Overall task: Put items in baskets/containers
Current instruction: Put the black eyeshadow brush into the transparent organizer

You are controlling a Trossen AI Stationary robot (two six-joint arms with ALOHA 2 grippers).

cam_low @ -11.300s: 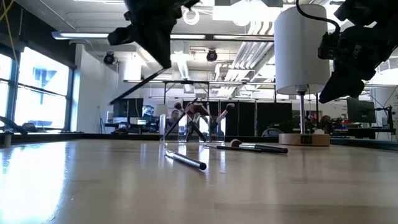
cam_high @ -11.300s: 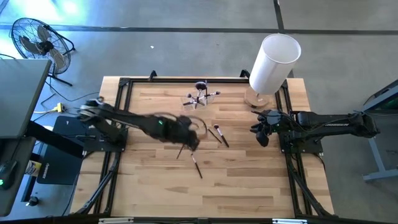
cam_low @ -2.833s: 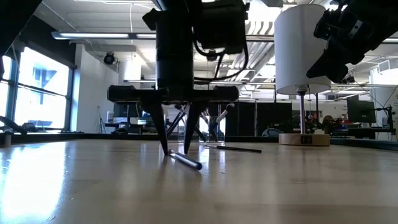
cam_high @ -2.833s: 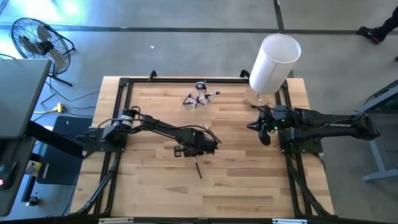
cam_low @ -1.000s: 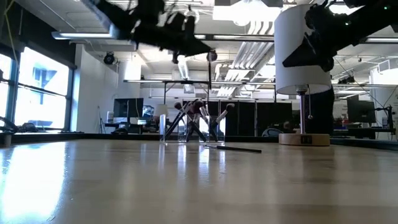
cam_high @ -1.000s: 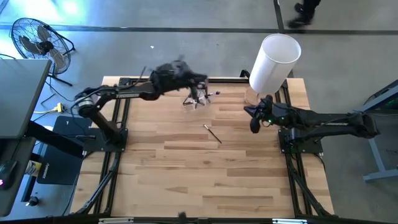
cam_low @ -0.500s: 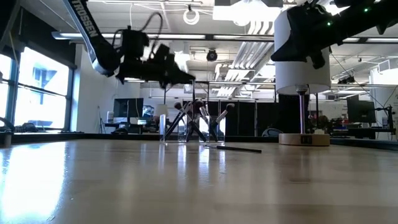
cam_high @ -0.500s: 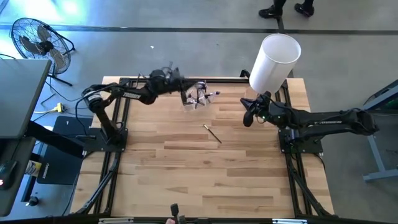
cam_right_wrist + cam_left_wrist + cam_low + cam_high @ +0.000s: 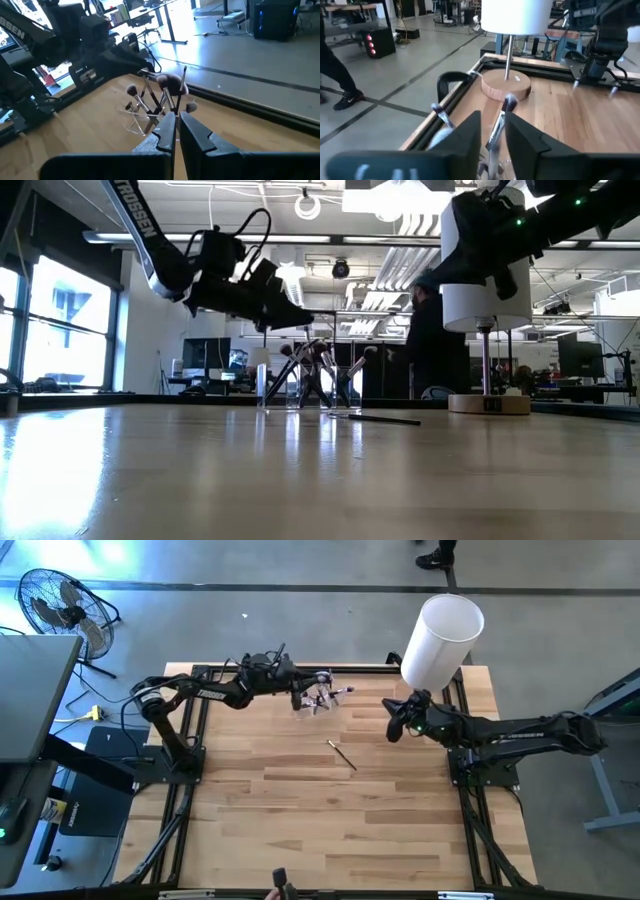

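Table (image 9: 330, 820) of pale wood planks, mostly bare at the near side; we see one makeup brush (image 9: 342, 754) lying flat near the middle, well apart from both arms; in the low view the same brush (image 9: 378, 418) shows as a thin dark line on the surface; farther back we see the clear holder (image 9: 318, 700) near the far edge, with a bundle of brushes (image 9: 161, 94) standing in it, handles crossed and tips fanned outward; the holder's plastic (image 9: 137, 121) is barely visible; left gripper (image 9: 297, 683) hangs above the table just beside the holder on its left side, raised in the low view (image 9: 290, 315); its jaws stand slightly apart with a brush handle (image 9: 496, 131) between them, and we cannot tell whether they press on it or are released; right gripper (image 9: 393, 723) hovers off the table right of the holder, near the white cylinder (image 9: 440, 640); its jaws show a narrow gap, nothing in them, pointing toward the holder; the cylinder stands on a round wooden base (image 9: 506, 86) at the far right corner; beyond the table a person (image 9: 430, 345) stands in the room.
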